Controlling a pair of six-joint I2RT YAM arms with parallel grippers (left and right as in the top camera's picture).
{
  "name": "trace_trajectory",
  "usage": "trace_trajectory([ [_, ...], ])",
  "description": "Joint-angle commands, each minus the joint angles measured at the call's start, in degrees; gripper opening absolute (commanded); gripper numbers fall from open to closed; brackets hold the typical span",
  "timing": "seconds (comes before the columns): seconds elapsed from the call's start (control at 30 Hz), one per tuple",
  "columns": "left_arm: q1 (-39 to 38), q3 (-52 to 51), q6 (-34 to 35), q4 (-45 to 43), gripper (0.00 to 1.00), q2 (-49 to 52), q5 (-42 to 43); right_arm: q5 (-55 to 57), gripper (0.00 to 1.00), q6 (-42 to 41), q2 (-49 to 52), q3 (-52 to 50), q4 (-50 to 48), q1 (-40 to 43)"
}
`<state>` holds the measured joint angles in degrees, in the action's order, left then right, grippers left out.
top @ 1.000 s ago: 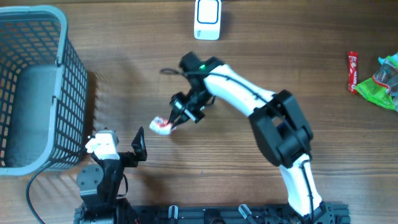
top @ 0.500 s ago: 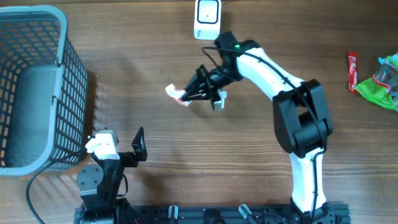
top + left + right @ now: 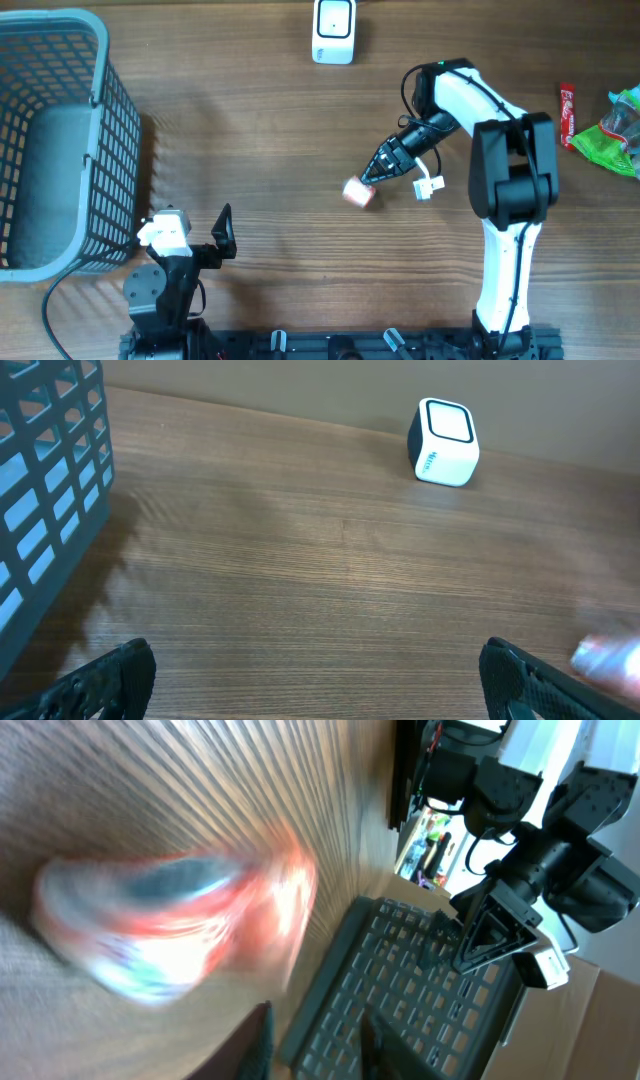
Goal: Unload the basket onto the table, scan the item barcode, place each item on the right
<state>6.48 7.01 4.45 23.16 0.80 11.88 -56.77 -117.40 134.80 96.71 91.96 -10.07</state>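
The item is a small red-and-white packet, blurred, just off the tips of my right gripper near the table's middle. In the right wrist view the item is a smear ahead of the right gripper, whose jaws stand apart with nothing between them. A white box-shaped scanner stands at the far edge, well away from the item. My left gripper is wide open over bare wood, and the blurred item shows at that view's right edge. The scanner sits far ahead of it.
A grey mesh basket fills the left side, close beside the left arm. A red bar and a green packet lie at the right edge. The left gripper rests near the front edge.
The right arm carried the item from left of centre up towards the scanner, then swung right. Its jaws have opened and the item has left them. The left arm has not moved.
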Motion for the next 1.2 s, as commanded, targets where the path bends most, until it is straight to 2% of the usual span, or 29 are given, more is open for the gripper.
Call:
trace_trajectory([
  [0.0, 0.0, -0.2, 0.5, -0.2, 1.00, -0.3, 0.1, -5.3, 0.51, -1.0, 4.3, -0.7, 0.4, -0.1],
  [0.13, 0.0, -0.2, 0.5, -0.2, 1.00, -0.3, 0.1, -5.7, 0.50, -0.6, 5.6, -0.7, 0.4, 0.0],
  [0.17, 0.0, -0.2, 0.5, -0.2, 1.00, -0.3, 0.1, -2.4, 0.53, 21.0, 5.6, -0.7, -0.6, 0.1],
  [0.2, 0.0, -0.2, 0.5, -0.2, 1.00, -0.3, 0.1, -2.8, 0.34, 33.5, 5.6, -0.7, -3.0, 0.2],
  [0.23, 0.0, -0.2, 0.5, -0.2, 1.00, -0.3, 0.1, -6.0, 0.28, 39.7, 5.6, -0.7, -5.7, 0.3],
  [0.27, 0.0, -0.2, 0.5, -0.2, 1.00, -0.3, 0.1, -9.5, 0.15, 46.5, 5.6, -0.7, -7.4, 0.4],
  [0.3, 0.0, -0.2, 0.5, -0.2, 1.00, -0.3, 0.1, -12.0, 0.06, 53.0, 5.6, -0.7, -7.5, 0.4],
  [0.43, 0.0, -0.2, 0.5, -0.2, 1.00, -0.3, 0.1, -13.1, 0.04, 72.5, 5.1, -0.5, -4.5, 0.4],
  [0.47, 0.0, -0.2, 0.5, -0.2, 1.00, -0.3, 0.1, -11.6, 0.04, 75.0, 4.2, 0.0, 0.6, 0.4],
  [0.5, 0.0, -0.2, 0.5, -0.2, 1.00, -0.3, 0.1, -12.2, 0.04, 74.6, 2.3, 0.2, 0.4, 0.3],
  [0.63, 0.0, -0.2, 0.5, -0.2, 1.00, -0.3, 0.1, -12.4, 0.04, 62.7, -11.4, 0.9, 0.4, 0.0],
  [0.73, 0.0, -0.2, 0.5, -0.2, 1.00, -0.3, 0.1, -9.8, 0.04, 59.6, -21.2, 4.9, -0.6, -0.3],
  [0.8, 0.0, -0.2, 0.5, -0.2, 1.00, -0.3, 0.1, 2.4, 0.17, 56.9, -28.2, 7.2, -6.4, -2.0],
  [0.83, 0.0, -0.2, 0.5, -0.2, 1.00, -0.3, 0.1, 12.5, 0.65, 59.0, -31.3, 7.2, -10.0, -3.5],
  [0.87, 0.0, -0.2, 0.5, -0.2, 1.00, -0.3, 0.1, 22.8, 0.79, 62.7, -33.5, 7.2, -11.5, -5.3],
  [0.93, 0.0, -0.2, 0.5, -0.2, 1.00, -0.3, 0.1, 41.7, 0.79, 72.5, -35.7, 7.1, -10.1, -11.0],
  [0.97, 0.0, -0.2, 0.5, -0.2, 1.00, -0.3, 0.1, 49.8, 0.81, 73.2, -35.6, 6.8, -8.6, -15.6],
  [1.0, 0.0, -0.2, 0.5, -0.2, 1.00, -0.3, 0.1, 52.5, 0.82, 73.9, -35.5, 5.9, -9.2, -18.3],
  [1.13, 0.0, -0.2, 0.5, -0.2, 1.00, -0.3, 0.1, 61.8, 1.00, 73.9, -33.7, 1.9, -18.3, -29.1],
  [1.17, 0.0, -0.2, 0.5, -0.2, 1.00, -0.3, 0.1, 62.6, 1.00, 74.1, -33.2, 1.9, -19.6, -30.5],
])
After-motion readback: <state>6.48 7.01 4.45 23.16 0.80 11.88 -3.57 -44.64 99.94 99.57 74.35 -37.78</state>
